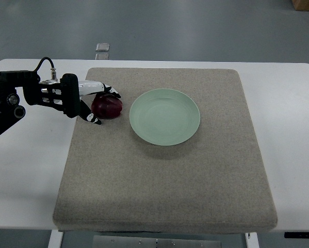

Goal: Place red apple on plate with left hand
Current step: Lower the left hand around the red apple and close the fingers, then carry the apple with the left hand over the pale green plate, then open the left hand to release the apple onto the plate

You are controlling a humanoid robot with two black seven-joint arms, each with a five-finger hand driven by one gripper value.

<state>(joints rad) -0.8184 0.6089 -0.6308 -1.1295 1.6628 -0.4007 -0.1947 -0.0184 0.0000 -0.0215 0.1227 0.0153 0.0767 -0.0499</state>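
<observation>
Fingers [107, 92] of left hand [87, 101] curled around red apple [108, 107], apple round, just left of plate [165, 117]

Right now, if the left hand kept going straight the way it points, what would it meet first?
The left hand points toward the picture's right, fingers already around the red apple. Beyond the apple, the pale green plate comes first, though the hand's height is unclear.

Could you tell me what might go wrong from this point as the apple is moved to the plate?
The left hand wraps the red apple only from its left side, so the round fruit may slip or roll across the mat. The plate lies very near; a low carry could knock its rim.
</observation>
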